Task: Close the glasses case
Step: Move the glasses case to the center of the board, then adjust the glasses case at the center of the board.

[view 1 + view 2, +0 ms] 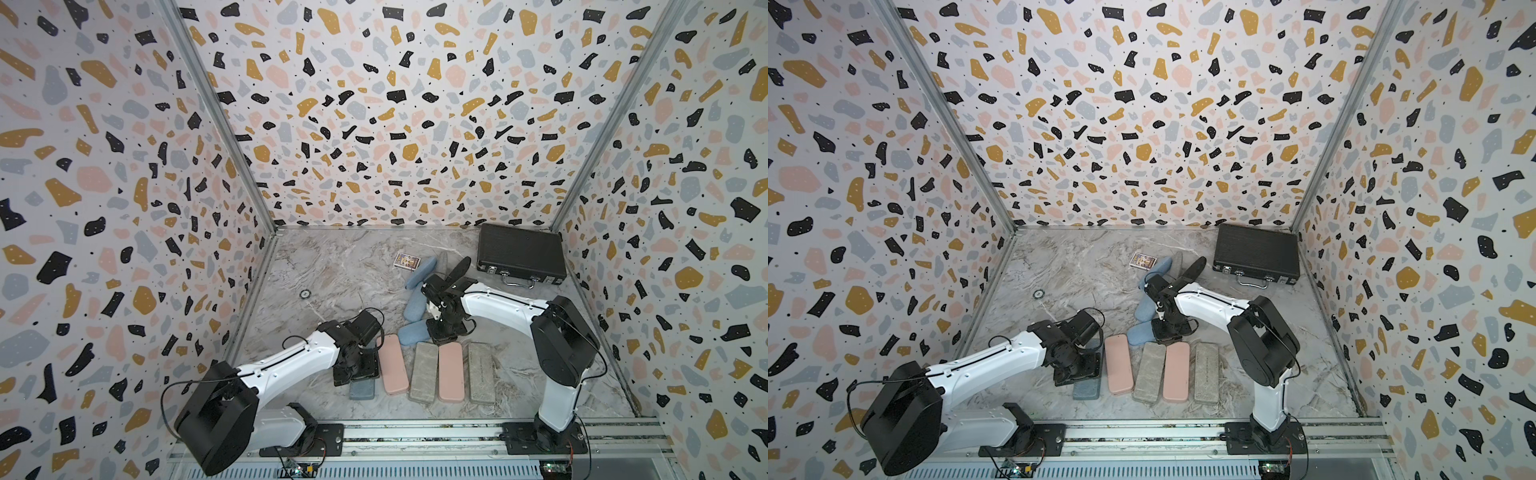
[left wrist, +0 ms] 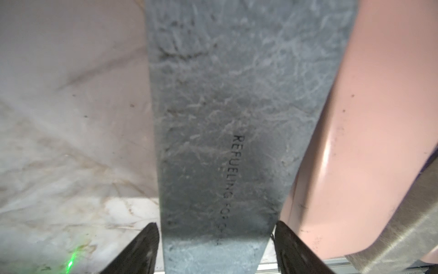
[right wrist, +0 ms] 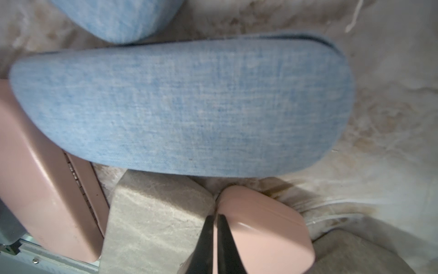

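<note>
Pink cases (image 1: 393,364) (image 1: 451,372) two, blue cases (image 1: 420,274) (image 1: 415,308) (image 1: 414,333) three; left tool (image 2: 215,249) spread astride slate case (image 2: 225,106); right tool (image 3: 215,237) pressed together.

blue case (image 3: 189,106): woven cloth (matt) | pink case (image 3: 267,225): smooth, glossy

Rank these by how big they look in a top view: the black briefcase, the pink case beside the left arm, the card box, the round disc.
1. black briefcase
2. pink case
3. card box
4. round disc
No two look alike.
</note>
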Motion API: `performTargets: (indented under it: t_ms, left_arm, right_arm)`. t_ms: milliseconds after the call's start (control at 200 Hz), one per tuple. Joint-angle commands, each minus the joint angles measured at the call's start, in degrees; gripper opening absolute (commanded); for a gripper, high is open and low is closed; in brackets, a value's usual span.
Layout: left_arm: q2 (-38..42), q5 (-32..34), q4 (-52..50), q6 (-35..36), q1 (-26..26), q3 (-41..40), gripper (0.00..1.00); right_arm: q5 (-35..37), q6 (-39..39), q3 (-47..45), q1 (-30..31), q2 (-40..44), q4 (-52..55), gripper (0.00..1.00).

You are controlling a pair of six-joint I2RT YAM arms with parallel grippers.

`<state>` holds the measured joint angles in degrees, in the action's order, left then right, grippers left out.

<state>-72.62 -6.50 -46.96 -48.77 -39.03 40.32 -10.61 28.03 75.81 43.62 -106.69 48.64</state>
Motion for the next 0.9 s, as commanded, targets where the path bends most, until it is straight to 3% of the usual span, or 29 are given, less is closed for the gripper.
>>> performTargets:
  t_ms: [0,230,531,751,896]
  left_arm:
    - [1.71,2.34,-3.67,0.35,-0.15,1.85,0.77]
    - [3.16,3.34,-6.02,0.22,0.59,0.93,0.78]
    - [6.51,2.61,-6.80,2.22,7.08,-1.95,0.78]
    - [2.96,1.99,-5.13,3.25,8.85,-2.86,0.77]
    - [-0.15,2.19,-3.13,3.25,9.77,-2.03,0.76]
  right_arm:
    - [0.39,-0.88,3.10,0.05,-2.33,-0.55,0.09]
    - [-1.46,-1.37,7.41,0.04,-7.33,-1.61,0.10]
    - [-2.27,-2.00,14.37,-0.02,-12.83,-1.47,0.10]
    - [-1.79,-2.44,19.30,-0.33,-15.12,0.44,0.10]
    - [-0.41,-2.81,18.27,-0.37,-12.29,2.17,0.11]
